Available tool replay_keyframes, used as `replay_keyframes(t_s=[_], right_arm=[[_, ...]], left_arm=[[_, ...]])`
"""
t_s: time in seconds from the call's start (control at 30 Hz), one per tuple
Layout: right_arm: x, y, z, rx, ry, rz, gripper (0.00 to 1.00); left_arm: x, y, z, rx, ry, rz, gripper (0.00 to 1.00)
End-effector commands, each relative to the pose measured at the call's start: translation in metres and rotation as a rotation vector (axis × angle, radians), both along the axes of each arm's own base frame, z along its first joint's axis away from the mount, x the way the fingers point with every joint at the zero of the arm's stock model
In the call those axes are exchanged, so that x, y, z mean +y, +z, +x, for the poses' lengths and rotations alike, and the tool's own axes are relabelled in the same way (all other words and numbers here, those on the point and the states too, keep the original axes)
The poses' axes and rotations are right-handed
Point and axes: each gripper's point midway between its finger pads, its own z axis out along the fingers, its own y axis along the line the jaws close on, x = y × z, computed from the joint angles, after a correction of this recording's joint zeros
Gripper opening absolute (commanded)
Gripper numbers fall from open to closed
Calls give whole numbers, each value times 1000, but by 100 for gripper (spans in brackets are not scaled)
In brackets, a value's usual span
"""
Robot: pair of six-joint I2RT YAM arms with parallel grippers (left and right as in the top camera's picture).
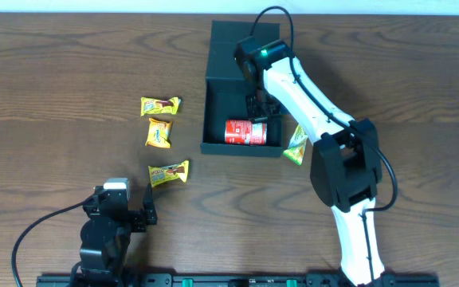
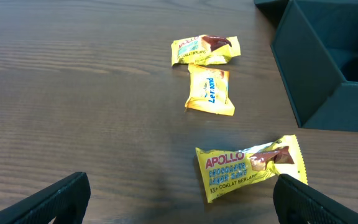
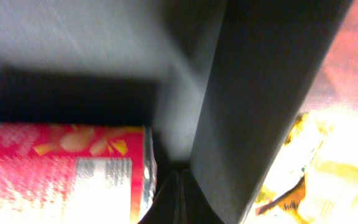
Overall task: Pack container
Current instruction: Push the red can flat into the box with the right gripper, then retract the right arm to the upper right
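While the right arm reaches over it, the container (image 1: pixel 223 100) sits far of centre on the bench (image 1: pixel 54 64), open at the top. Its lid (image 1: pixel 233 48) is laid back on the far side.

A red can (image 1: pixel 247 131) lies on its side inside, against the near wall.

The right claw (image 1: pixel 260 110) is down inside the container, just far of the can and close to the right wall. The right wrist view is blurred. Its tips meet there with only a thin seam between them, and nothing is gripped. That view shows the can at left, a dark container wall up the middle, and a yellow-green packet (image 1: pixel 296 146) outside at right. Overhead, this packet lies on the bench just beside the container's near right corner.

Three yellow packets lie in a loose column left of the container, apart from it:
- Far packet (image 1: pixel 159 105), lying crosswise.
- Middle packet (image 1: pixel 158 132), just near of the far packet and almost touching it.
- Near packet (image 1: pixel 168 172), set apart from the other two.

The left claw (image 1: pixel 147 209) is at near left, low over the bench. Its fingers (image 2: pixel 61 199) are spread wide and hold nothing. The near packet lies just far of them, not touched.
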Motion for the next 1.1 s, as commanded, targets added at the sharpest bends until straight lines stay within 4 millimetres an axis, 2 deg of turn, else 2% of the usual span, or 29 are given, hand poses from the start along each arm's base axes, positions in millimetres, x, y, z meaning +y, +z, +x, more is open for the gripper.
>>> replay_keyframes(t_s=[0.0, 0.13, 0.27, 0.4, 0.67, 0.8, 0.97, 1.07], right_arm=[[2, -1, -6, 19, -14, 10, 2], [9, -2, -9, 35, -11, 45, 2], [31, -3, -19, 84, 91, 134, 2], [47, -3, -26, 86, 183, 142, 1], [76, -3, -34, 66, 250, 174, 1], [75, -3, -33, 61, 250, 162, 2], [47, 2, -16, -9, 191, 29, 1], [42, 14, -9, -29, 181, 21, 1]], left_arm=[[1, -6, 0, 8, -4, 19, 95], [1, -6, 0, 8, -4, 19, 95], [1, -6, 0, 8, -4, 19, 95], [1, -6, 0, 8, -4, 19, 95], [1, -6, 0, 8, -4, 19, 95], [1, -6, 0, 8, -4, 19, 95], [1, -6, 0, 8, -4, 19, 95], [1, -6, 0, 8, -4, 19, 95]])
